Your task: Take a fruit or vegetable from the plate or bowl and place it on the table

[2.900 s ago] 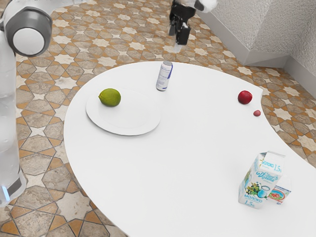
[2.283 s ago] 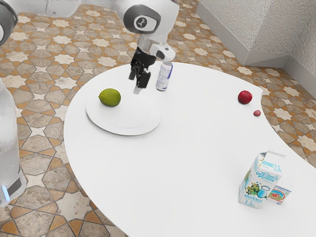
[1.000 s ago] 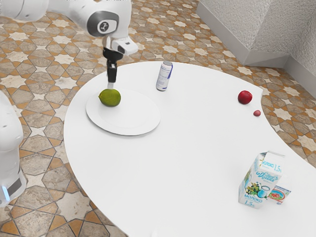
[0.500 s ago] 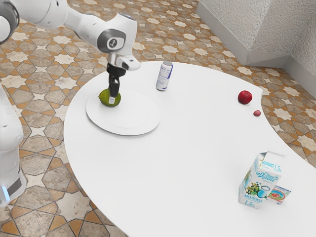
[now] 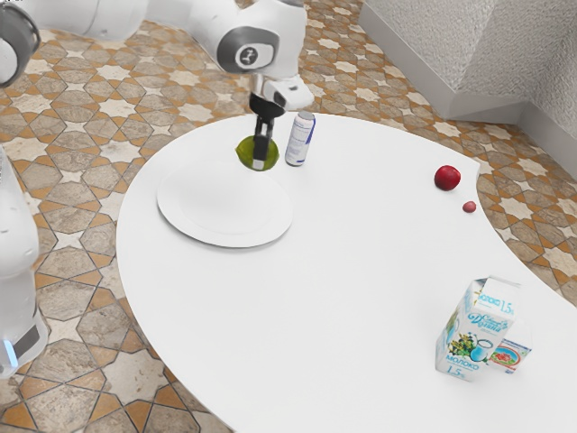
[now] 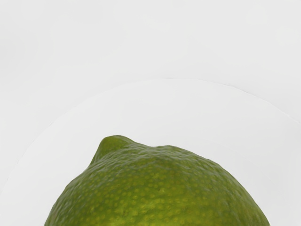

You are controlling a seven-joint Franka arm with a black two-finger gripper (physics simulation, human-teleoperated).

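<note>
My gripper [image 5: 260, 153] is shut on the green lime [image 5: 269, 155], one finger showing across its near side in the exterior view. Both hang in the air above the far right part of the white plate [image 5: 216, 236], close to the can. In the wrist view the lime [image 6: 160, 193] looms large at the lower edge, its pointed tip showing, with the pale plate [image 6: 155, 108] beneath it. The curved white table [image 5: 352, 271] bears the plate.
A white and blue can [image 5: 299, 141] stands just to the exterior view's right of the lime. Farther right lie a red apple [image 5: 447, 178] and a small reddish fruit [image 5: 470, 207]. A milk carton [image 5: 473, 329] stands nearer, before a small box [image 5: 511, 354].
The lime has risen off the plate in my gripper and moved toward the exterior view's right, close to the can. The plate and the other objects have stayed put.
</note>
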